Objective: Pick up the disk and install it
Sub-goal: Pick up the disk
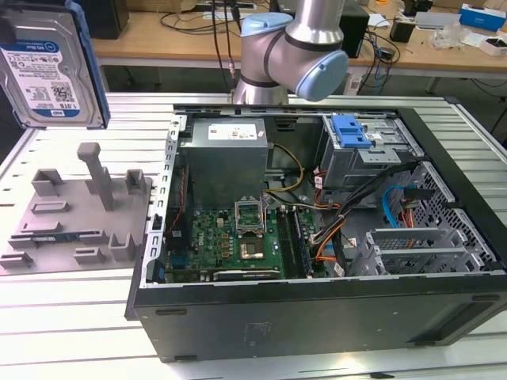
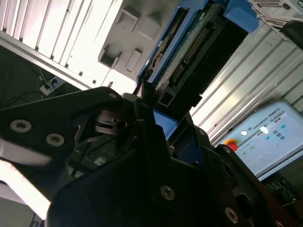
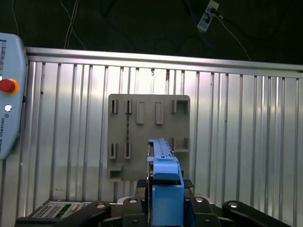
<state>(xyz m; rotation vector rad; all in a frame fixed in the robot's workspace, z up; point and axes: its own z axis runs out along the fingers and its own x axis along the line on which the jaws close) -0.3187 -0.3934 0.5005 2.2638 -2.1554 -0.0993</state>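
Where the disk [image 1: 47, 67] hangs at the exterior view's upper left, it is well clear of the ribbed bench [image 1: 71, 317], label side toward the camera and its blue carrier showing along one long edge. Open air lies under it. In both wrist views the black fingers [image 2: 147, 135] pinch the disk from either flat side. In the first wrist view the disk [image 3: 163, 179] appears edge-on, held over the near part of the grey fixture plate [image 3: 149, 137].

That fixture plate [image 1: 71, 218] lies flat on the bench below the disk, apart from it, and its tall upright post [image 1: 97, 170] is the highest thing on it. Just beside the plate, to the exterior view's right, stands the open computer case [image 1: 317, 317], its open side facing up and its raised rim forming a wall between plate and interior. Inside it, the grey drive cage [image 1: 372, 158] sits in the far corner toward the exterior view's right, a blue latch [image 1: 351, 131] fixed on top. Loose cables [image 1: 348, 222] cross the space between the cage and the motherboard [image 1: 226, 237], and the power supply [image 1: 226, 162] fills the far side next to the cage. The arm [image 1: 289, 43] rises behind the case. A teach pendant [image 3: 9, 94] rests on the bench, well apart from the plate.
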